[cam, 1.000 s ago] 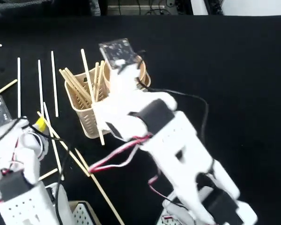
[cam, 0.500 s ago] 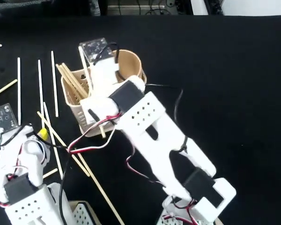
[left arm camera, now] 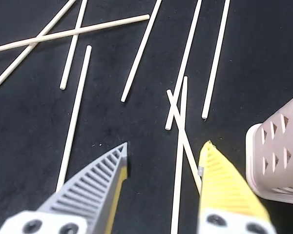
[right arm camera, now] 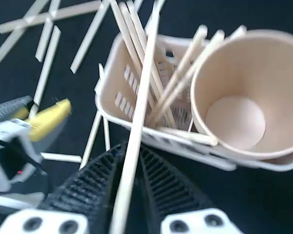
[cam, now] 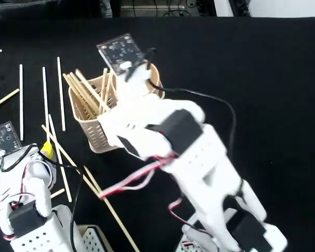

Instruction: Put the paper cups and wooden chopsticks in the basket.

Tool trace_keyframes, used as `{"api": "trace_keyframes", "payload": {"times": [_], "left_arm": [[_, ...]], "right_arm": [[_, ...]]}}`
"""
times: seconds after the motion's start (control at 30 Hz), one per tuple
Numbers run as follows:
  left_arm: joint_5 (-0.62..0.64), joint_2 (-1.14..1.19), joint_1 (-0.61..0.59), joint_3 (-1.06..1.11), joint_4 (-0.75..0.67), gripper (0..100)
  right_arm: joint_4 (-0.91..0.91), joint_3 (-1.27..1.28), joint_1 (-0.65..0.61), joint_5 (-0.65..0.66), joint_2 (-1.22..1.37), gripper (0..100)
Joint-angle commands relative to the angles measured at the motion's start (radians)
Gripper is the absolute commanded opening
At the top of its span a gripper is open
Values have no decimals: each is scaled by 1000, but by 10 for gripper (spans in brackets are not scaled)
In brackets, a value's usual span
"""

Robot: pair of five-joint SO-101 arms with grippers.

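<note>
Paper cup [right arm camera: 239, 105] upright in basket [right arm camera: 121, 97], chopsticks [cam: 83, 92] leaning inside, loose chopsticks [left arm camera: 139, 53] scattered beside

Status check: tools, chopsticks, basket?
Left tool open over loose sticks. Right tool shut on stick above basket. Cup in basket; leaning sticks crowd the opening.

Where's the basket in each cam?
High view: basket left of centre, partly under the right arm.
Left wrist view: basket corner cut off by the frame edge, beside the yellow finger of the open left gripper.
Right wrist view: basket just beyond the right gripper, which grips a chopstick; paper cup inside it.
Shared landmark: that yellow finger near the basket.
</note>
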Motion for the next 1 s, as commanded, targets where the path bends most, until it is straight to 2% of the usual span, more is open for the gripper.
{"api": "trace_keyframes", "payload": {"times": [0.0,0.23,0.67,0.8,0.87,0.97], "left_arm": [[-9,-5,-4,-2,0,238],[-9,-5,-4,-2,2,238],[-9,-5,-8,-1,3,238],[-6,-2,-19,1,-5,239],[-8,0,-77,-8,-20,239],[-8,43,-174,-4,-86,239]], "right_arm": [[-54,-36,11,12,-97,11],[-57,-36,-43,40,-193,11],[-52,-36,-44,41,-248,12],[32,-45,-38,190,-251,13],[91,-64,-20,301,-265,13],[153,-114,95,450,-308,44]]}}
